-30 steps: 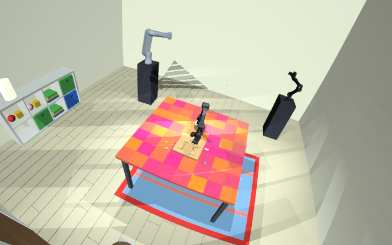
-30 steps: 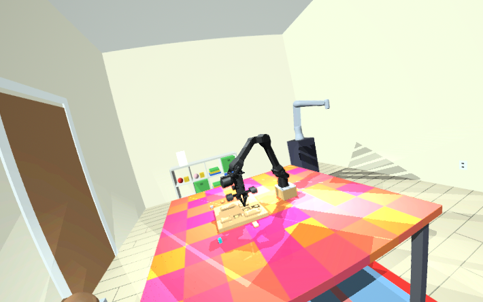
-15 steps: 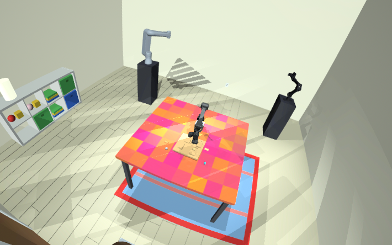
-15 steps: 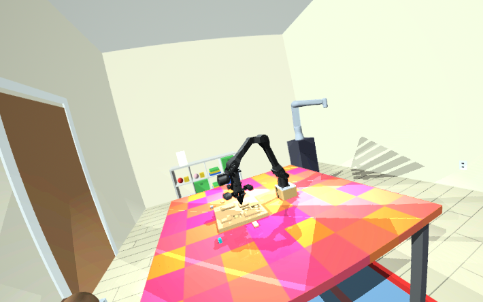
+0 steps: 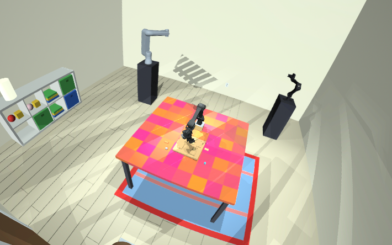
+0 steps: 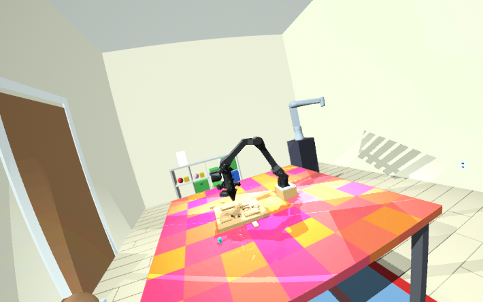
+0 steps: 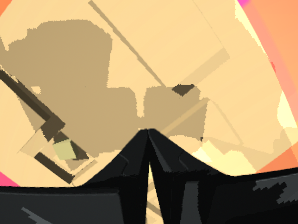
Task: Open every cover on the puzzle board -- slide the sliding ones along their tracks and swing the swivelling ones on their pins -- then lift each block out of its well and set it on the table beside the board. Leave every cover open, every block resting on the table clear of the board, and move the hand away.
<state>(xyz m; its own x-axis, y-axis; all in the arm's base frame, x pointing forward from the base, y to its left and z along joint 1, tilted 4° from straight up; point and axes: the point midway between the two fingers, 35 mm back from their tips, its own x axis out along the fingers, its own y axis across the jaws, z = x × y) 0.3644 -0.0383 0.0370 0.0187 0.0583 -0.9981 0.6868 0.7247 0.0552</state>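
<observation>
The pale wooden puzzle board (image 5: 195, 155) (image 6: 232, 226) (image 7: 210, 30) lies on the table. My gripper (image 5: 192, 142) (image 6: 234, 199) (image 7: 147, 135) is shut and empty, above the board, and casts a shadow on it. In the wrist view a pale yellow-green square (image 7: 65, 149) shows in a recess at the lower left; I cannot tell whether it is a block or a marking. An orange block (image 5: 166, 142) (image 6: 222, 202) and a whitish block (image 5: 166, 148) (image 6: 211, 207) lie off one side of the board. A pale yellow block (image 5: 206, 149) (image 6: 255, 224) and a cyan block (image 5: 205, 163) (image 6: 220, 240) lie off another. Cover positions are unclear.
The arm's pale base block (image 5: 199, 127) (image 6: 286, 192) stands behind the board on the chequered table (image 5: 148, 158) (image 6: 311, 262). A shelf (image 5: 24, 138) and two other arms on dark pedestals (image 5: 147, 85) (image 5: 278, 118) stand away from the table.
</observation>
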